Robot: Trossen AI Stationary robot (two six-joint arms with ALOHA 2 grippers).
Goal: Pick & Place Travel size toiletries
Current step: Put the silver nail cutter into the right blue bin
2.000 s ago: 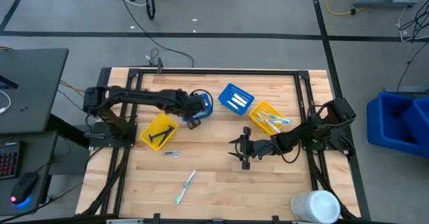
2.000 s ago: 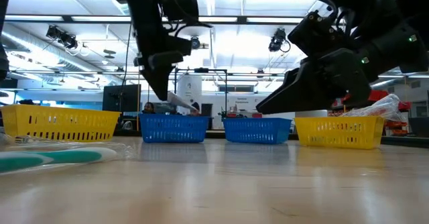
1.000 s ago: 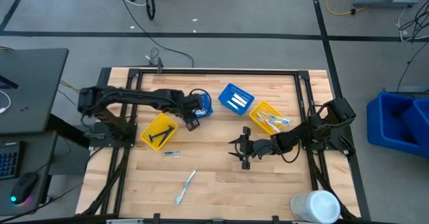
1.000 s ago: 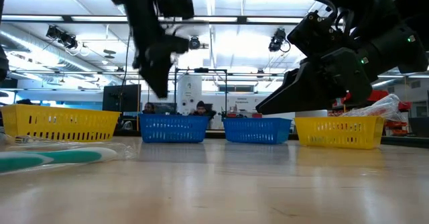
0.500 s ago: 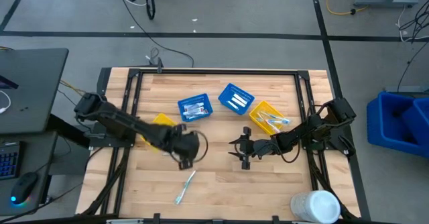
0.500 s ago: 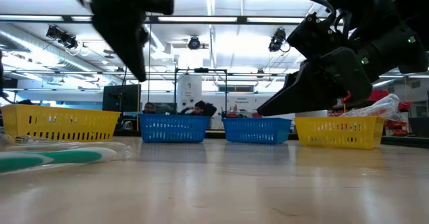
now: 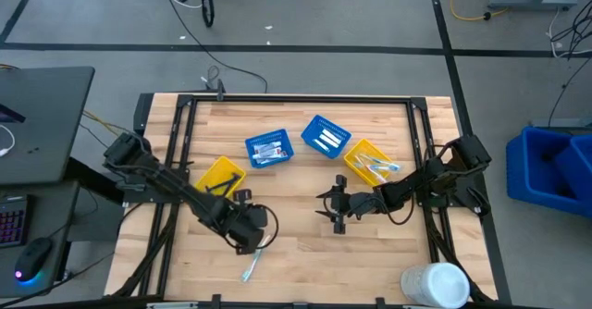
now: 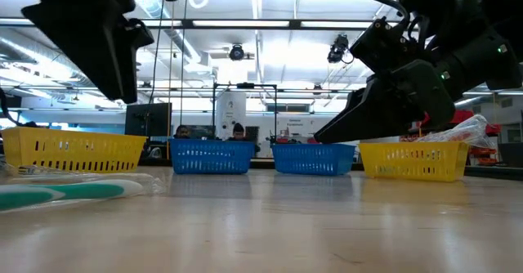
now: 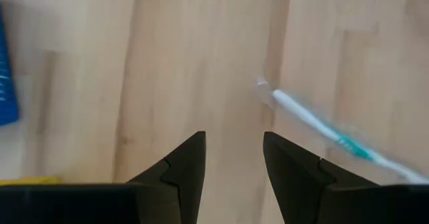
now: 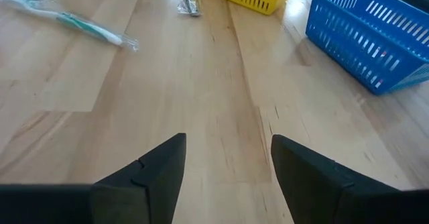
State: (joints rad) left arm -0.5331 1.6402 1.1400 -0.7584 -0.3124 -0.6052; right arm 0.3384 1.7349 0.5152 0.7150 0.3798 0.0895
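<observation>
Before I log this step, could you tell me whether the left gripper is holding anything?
No, the left gripper hangs open over bare wood, beside the toothbrush.

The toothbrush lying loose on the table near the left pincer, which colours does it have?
White and teal toothbrush, clearest in the left wrist view.

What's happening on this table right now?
The left gripper, jaws open and empty, hovers over the near middle of the table beside a wrapped toothbrush lying loose on the wood; it looks set to pick it up. The right gripper waits open and empty over the table's middle. Four mesh baskets sit toward the far side: a yellow basket with a dark item, two blue ones with white items, and a yellow one holding toothbrushes.
</observation>
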